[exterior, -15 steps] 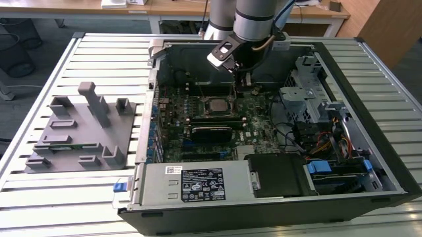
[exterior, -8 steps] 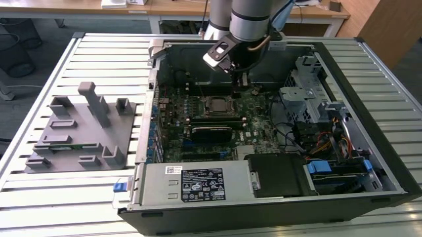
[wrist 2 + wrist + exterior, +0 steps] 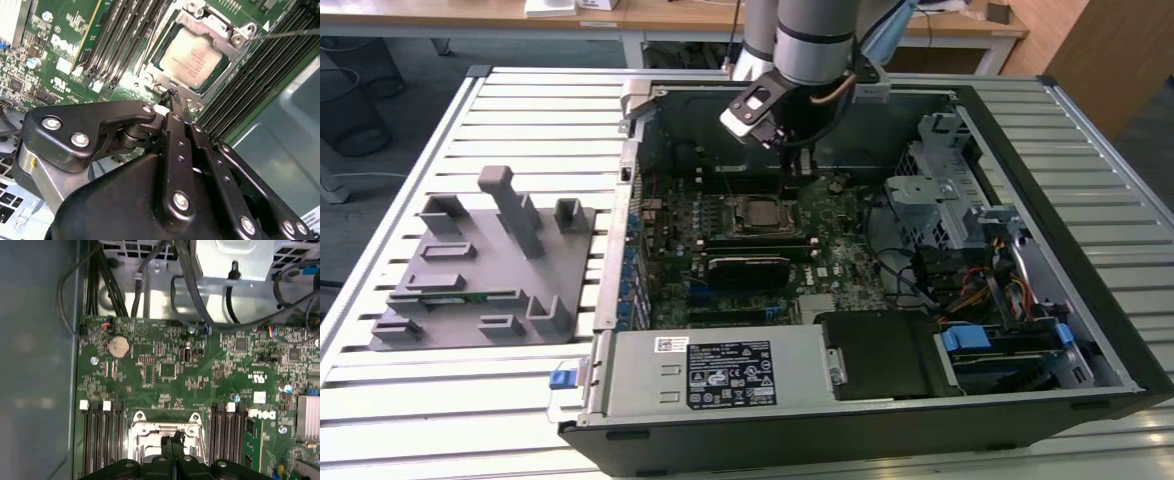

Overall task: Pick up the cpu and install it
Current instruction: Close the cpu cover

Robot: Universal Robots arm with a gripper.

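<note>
The cpu (image 3: pixel 192 59) lies flat in its socket on the green motherboard (image 3: pixel 165 365), its silver top framed by the metal retention bracket (image 3: pixel 220 27). In the exterior view the cpu (image 3: pixel 754 213) sits mid-board inside the open computer case. My gripper (image 3: pixel 174 95) hovers just off the socket's edge, fingers pressed together with nothing between them. In the first wrist view the gripper (image 3: pixel 174 440) stands over the socket bracket (image 3: pixel 137 432) and hides most of it. From outside, the gripper (image 3: pixel 794 178) hangs above the board just behind the socket.
Black memory slots (image 3: pixel 272 75) flank the socket, and a thin retention lever (image 3: pixel 285 34) juts out beside it. Cables (image 3: pixel 190 285) cross the case wall. A drive cage (image 3: pixel 947 200) and power supply (image 3: pixel 720 370) crowd the case; a grey fixture tray (image 3: pixel 480 260) stands at the exterior view's left.
</note>
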